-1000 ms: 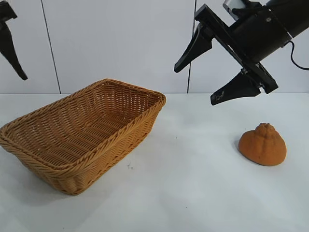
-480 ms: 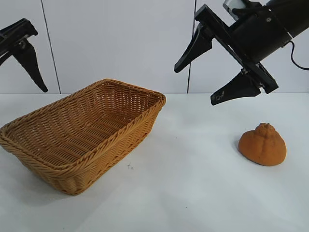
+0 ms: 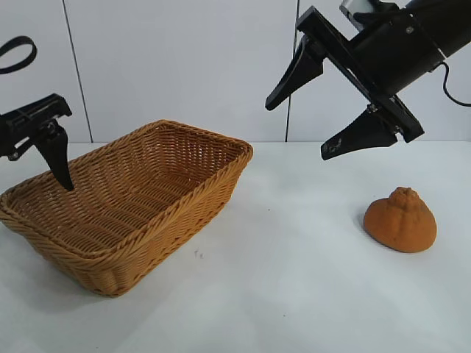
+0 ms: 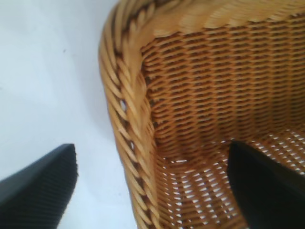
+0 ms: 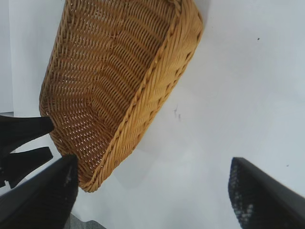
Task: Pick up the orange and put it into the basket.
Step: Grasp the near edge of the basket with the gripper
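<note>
The orange [image 3: 401, 220], dull orange-brown with a knob on top, sits on the white table at the right, clear of both grippers. It does not show in either wrist view. The wicker basket [image 3: 184, 220] stands at the left and is empty; it also shows in the left wrist view [image 4: 128, 119] and the right wrist view [image 5: 157, 81]. My right gripper [image 3: 296, 131] hangs open and empty in the air, above and to the left of the orange. My left gripper [image 3: 40, 165] is open at the basket's far-left end, and in its wrist view [image 4: 151, 148] its fingers straddle the rim.
The white table [image 3: 294, 279] has a bare stretch between the basket and the orange. A white panelled wall [image 3: 184, 66] stands behind. The right wrist view [image 5: 152, 161] shows the left gripper [image 5: 24, 143] beside the basket's far end.
My left gripper has come down from the upper left to the basket's left end rim. The right gripper, the orange and the basket have not moved.
</note>
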Robot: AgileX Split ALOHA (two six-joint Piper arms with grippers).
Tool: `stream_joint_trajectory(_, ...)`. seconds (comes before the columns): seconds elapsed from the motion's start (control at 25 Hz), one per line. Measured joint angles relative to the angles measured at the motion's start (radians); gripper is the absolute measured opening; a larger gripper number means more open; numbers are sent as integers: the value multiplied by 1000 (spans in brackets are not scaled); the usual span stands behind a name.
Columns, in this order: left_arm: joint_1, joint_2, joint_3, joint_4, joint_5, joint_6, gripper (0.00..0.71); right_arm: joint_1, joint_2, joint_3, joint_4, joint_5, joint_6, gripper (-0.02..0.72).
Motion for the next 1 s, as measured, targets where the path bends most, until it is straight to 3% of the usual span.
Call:
stream_joint_trajectory(0.2, 0, 44, 0, -27, -14, 0, 602, 0, 0, 0, 2, -2, 0, 589)
stream_joint_trajectory(0.28, 0, 46, 0, -29, -16, 0, 554, 0, 0, 0, 2, -3, 0, 589)
stream_joint_trajectory(0.4, 0, 46, 0, -30, -16, 0, 369, 0, 0, 0, 2, -3, 0, 589)
stream_joint_trajectory(0.52, 0, 46, 0, -32, -12, -3, 114, 0, 0, 0, 2, -3, 0, 589)
stream_joint_trajectory(0.56, 0, 44, 0, -39, -19, -14, 88, 0, 0, 0, 2, -3, 0, 589)
stream_joint_trajectory(0.72, 8, 23, -28, -41, 11, -8, 85, 0, 0, 0, 2, -3, 0, 589)
stream_joint_trajectory(1.0, 98, 8, -195, -72, 158, 222, 85, 0, 0, 0, 2, -3, 0, 589)
